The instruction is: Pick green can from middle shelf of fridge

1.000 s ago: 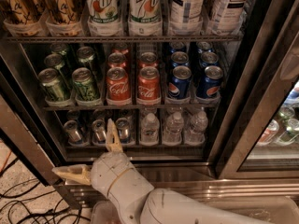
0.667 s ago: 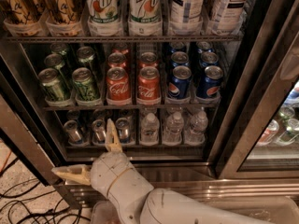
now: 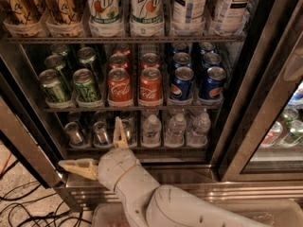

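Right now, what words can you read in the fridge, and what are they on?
"7up": two tall bottles, top rack.
"Coca-Cola": red cans, middle shelf.
"pepsi": blue cans, same shelf.
"TEA": pale bottle, top right.
Green cans and gold bottles: print too blurred to read.
The gripper, open, low before the bottom rack: no text.
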Controlling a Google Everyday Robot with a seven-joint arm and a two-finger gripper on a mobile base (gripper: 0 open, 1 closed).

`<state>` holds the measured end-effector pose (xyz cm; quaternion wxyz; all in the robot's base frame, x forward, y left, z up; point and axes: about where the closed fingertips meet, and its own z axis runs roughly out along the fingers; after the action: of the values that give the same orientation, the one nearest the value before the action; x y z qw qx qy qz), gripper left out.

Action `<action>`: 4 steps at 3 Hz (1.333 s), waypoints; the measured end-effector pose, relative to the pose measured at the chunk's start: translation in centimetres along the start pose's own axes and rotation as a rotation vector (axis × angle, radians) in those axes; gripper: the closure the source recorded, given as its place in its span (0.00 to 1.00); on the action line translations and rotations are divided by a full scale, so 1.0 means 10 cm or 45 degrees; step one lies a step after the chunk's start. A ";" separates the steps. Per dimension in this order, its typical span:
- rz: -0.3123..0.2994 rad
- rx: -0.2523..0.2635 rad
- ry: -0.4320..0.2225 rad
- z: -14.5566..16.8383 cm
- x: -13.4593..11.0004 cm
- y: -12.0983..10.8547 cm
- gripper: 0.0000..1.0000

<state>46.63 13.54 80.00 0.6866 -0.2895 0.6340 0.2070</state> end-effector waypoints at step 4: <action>-0.026 0.014 -0.007 0.16 -0.13 -0.46 0.00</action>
<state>50.72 11.25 81.95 0.6921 -0.2916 0.6301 0.1973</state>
